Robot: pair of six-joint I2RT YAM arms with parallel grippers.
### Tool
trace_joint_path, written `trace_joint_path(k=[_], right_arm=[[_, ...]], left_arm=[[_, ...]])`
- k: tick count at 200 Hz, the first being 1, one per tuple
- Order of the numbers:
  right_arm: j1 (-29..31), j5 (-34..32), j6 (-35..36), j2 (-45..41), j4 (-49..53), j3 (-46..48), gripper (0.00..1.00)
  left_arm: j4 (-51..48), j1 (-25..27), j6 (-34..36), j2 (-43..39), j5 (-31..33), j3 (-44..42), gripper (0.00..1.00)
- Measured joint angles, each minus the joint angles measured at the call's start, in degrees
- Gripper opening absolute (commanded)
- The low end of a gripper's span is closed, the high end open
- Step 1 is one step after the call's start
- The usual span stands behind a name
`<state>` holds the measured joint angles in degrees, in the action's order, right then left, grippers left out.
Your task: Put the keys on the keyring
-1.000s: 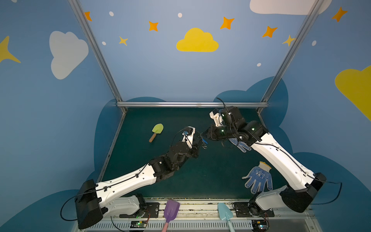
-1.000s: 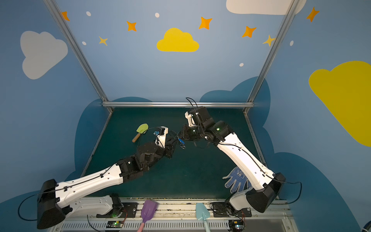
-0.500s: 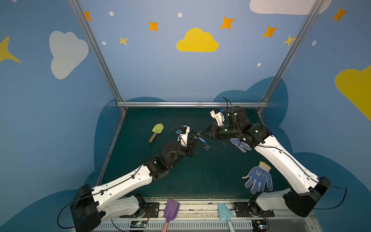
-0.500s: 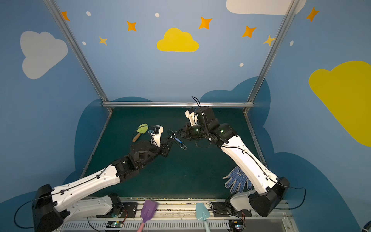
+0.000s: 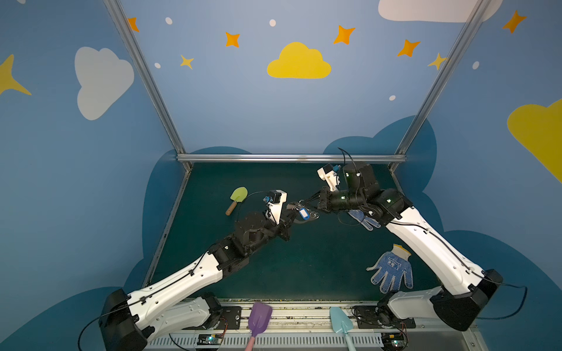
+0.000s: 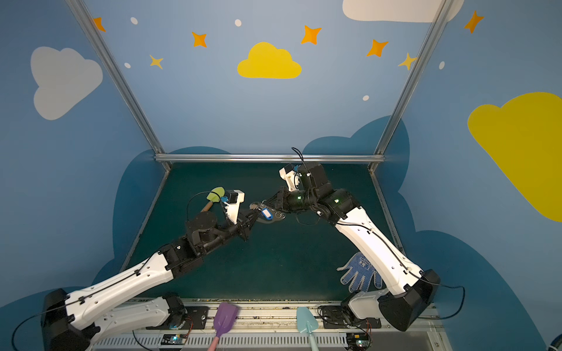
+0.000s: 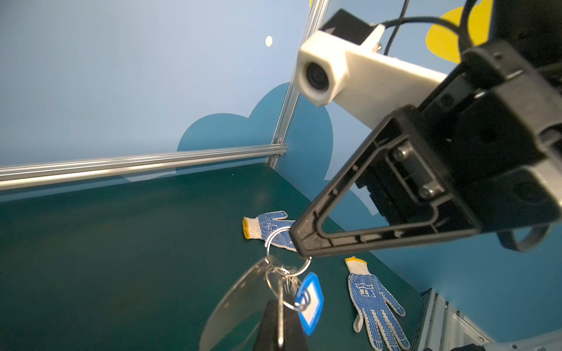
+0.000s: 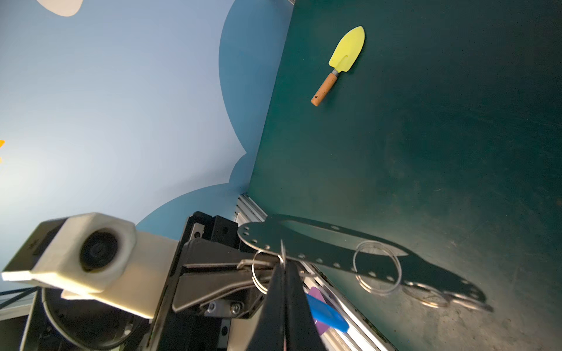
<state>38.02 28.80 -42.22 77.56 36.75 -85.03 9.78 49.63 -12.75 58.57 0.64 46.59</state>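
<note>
Two grippers meet in mid-air above the green mat (image 5: 304, 267), a little right of the yellow trowel (image 5: 238, 196) in both top views. The left gripper (image 7: 279, 307) is clenched on the blue-tagged keys (image 7: 309, 304), pinching a silver blade. The right gripper (image 8: 284, 275) is clamped on a small ring at the edge of the keyring (image 8: 334, 253), whose grey plate hangs right against the keys.

I log: keyring (image 8: 334, 253), smooth dull grey metal; keys (image 7: 280, 301), bright metal; tag (image 7: 309, 304), glossy blue plastic; glove (image 7: 372, 291), knitted cloth, probably rubber-dotted; trowel handle (image 8: 324, 88), wood; table (image 8: 425, 152), matt, scuffed.
</note>
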Motion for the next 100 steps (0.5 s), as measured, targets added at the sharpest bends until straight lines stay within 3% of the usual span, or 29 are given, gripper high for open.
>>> trace_joint_path(k=[100], right_arm=[[-1.55,8.94,-2.56,0.87,-3.52,1.16,0.0]], left_arm=[[-8.13,-1.64,4.7,-0.11,-0.09,2.54,0.04]])
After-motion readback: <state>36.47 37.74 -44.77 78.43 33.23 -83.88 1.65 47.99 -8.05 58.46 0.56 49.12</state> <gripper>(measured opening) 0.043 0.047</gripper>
